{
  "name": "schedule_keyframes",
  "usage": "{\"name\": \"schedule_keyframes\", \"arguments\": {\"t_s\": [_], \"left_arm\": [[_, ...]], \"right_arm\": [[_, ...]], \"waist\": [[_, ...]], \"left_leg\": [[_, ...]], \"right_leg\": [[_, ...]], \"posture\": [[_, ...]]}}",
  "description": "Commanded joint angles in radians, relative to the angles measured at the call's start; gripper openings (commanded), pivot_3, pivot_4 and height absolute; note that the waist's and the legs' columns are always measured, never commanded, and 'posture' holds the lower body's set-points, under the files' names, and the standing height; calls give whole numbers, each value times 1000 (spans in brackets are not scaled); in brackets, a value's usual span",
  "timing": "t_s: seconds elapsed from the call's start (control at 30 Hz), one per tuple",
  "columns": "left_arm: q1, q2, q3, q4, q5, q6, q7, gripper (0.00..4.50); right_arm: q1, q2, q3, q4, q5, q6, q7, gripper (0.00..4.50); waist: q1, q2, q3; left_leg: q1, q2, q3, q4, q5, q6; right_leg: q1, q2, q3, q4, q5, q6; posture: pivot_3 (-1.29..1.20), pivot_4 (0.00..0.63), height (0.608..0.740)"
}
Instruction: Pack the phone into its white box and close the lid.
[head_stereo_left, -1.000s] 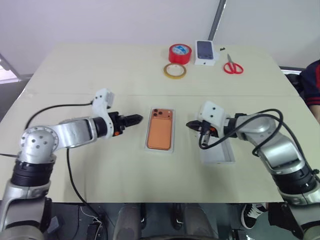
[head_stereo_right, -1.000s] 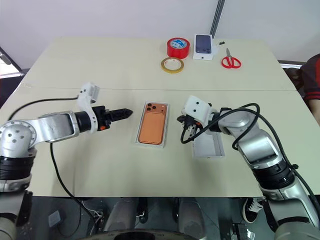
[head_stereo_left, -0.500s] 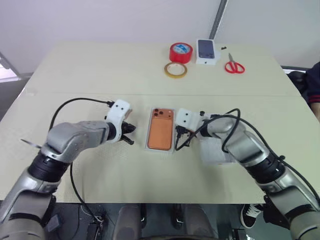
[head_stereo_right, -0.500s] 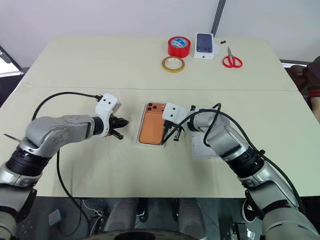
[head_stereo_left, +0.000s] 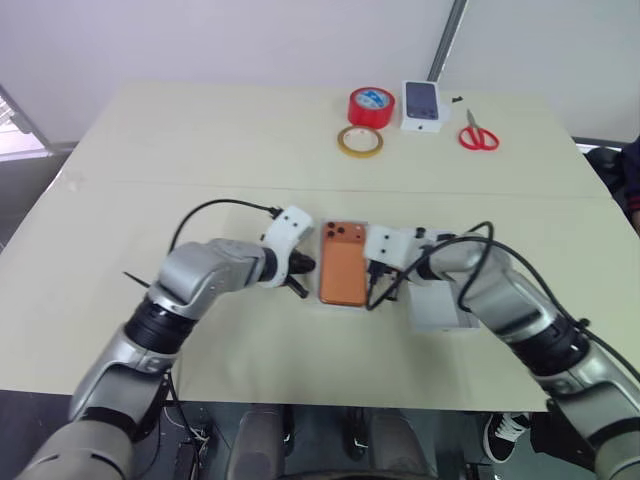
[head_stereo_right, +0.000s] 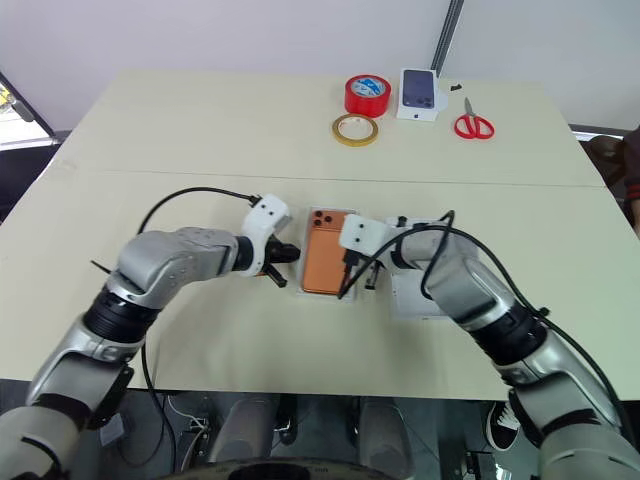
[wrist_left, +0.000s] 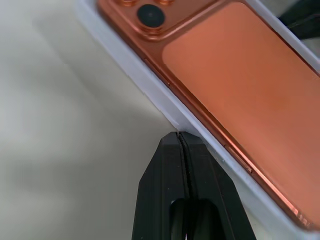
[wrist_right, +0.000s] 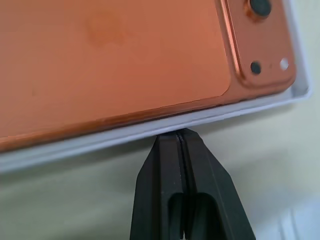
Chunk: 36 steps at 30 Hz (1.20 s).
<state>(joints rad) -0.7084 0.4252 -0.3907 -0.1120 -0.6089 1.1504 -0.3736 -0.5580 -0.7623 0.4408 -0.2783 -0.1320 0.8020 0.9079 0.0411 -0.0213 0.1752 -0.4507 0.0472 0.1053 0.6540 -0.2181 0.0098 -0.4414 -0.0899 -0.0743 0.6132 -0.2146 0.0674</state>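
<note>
The orange-copper phone (head_stereo_left: 343, 263) lies camera side up inside the white box (wrist_left: 150, 82) at the middle of the table. My left gripper (head_stereo_left: 301, 272) is shut, and its tip (wrist_left: 179, 135) rests against the box's left long wall. From the other side my right gripper (head_stereo_left: 372, 286) is shut as well, its tip (wrist_right: 178, 133) at the right long wall (wrist_right: 150, 131) near the camera end. Neither gripper holds anything. The white lid (head_stereo_left: 440, 306) lies flat on the table just right of the box, partly under my right arm.
At the far edge stand a red tape roll (head_stereo_left: 370, 105), a yellowish tape ring (head_stereo_left: 359, 142), a small white carton printed with a dark phone (head_stereo_left: 424, 104) and red scissors (head_stereo_left: 478, 136). A person's sleeve (head_stereo_left: 632, 170) shows at the right edge.
Both grippers have closed in on the box from either side and sunk to its walls. The left gripper rolled over and went from open to shut.
</note>
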Motion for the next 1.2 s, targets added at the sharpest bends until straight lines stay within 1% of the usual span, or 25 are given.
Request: {"name": "schedule_keyframes", "arguments": {"t_s": [0.03,0.13,0.23,0.37,0.53,0.67,0.93,1.07,1.13,1.2], "left_arm": [[-41,-105,-56,-24,-13,6,-76,40],[-57,-180,-95,8,15,11,-100,40],[-67,-234,-119,49,52,1,-119,40],[-73,-280,-117,81,80,0,-145,40],[-77,-302,-97,104,113,3,-170,40],[-80,-286,-68,96,121,19,-194,40],[-71,-241,-22,58,133,42,-217,40],[-57,-201,42,59,140,36,-210,40],[-42,-172,89,49,137,34,-205,40],[-23,-132,126,28,142,18,-204,0]], "right_arm": [[43,-45,-68,-146,50,26,40,0],[120,-118,-129,-214,69,56,65,0],[193,-174,-185,-263,87,84,76,0],[274,-224,-232,-288,91,93,68,0],[309,-234,-258,-284,95,101,45,0],[310,-240,-254,-251,85,74,29,0],[298,-279,-299,-196,96,24,40,0],[320,-334,-361,-180,117,-13,63,0],[339,-366,-418,-179,157,-15,97,0],[345,-383,-486,-170,217,22,138,553]], "waist": [[0,0,0],[0,0,0],[-2,0,0],[-2,0,0],[-3,0,0],[-3,0,0],[-4,0,0],[-4,0,0],[-4,0,0],[-5,0,0]], "left_leg": [[0,0,0,0,0,0],[0,-1,0,1,0,0],[1,-1,-1,1,0,0],[2,0,-1,2,0,0],[2,0,-2,3,0,1],[2,0,-2,3,-1,1],[1,0,-2,4,-1,1],[1,0,-1,4,-1,1],[1,0,-1,4,-1,1],[1,0,-2,4,-1,1]], "right_leg": [[0,0,0,0,0,0],[0,0,0,0,0,0],[1,1,0,0,0,0],[2,1,0,1,0,0],[2,1,0,1,0,0],[2,1,0,1,0,0],[2,2,0,1,0,0],[2,2,0,1,0,0],[2,2,0,2,0,0],[2,2,0,2,0,0]], "posture": [[0,150,740],[0,150,740],[0,150,740],[0,150,740],[0,150,740],[0,150,740],[0,150,740],[0,150,740],[0,150,740],[0,150,740]]}}
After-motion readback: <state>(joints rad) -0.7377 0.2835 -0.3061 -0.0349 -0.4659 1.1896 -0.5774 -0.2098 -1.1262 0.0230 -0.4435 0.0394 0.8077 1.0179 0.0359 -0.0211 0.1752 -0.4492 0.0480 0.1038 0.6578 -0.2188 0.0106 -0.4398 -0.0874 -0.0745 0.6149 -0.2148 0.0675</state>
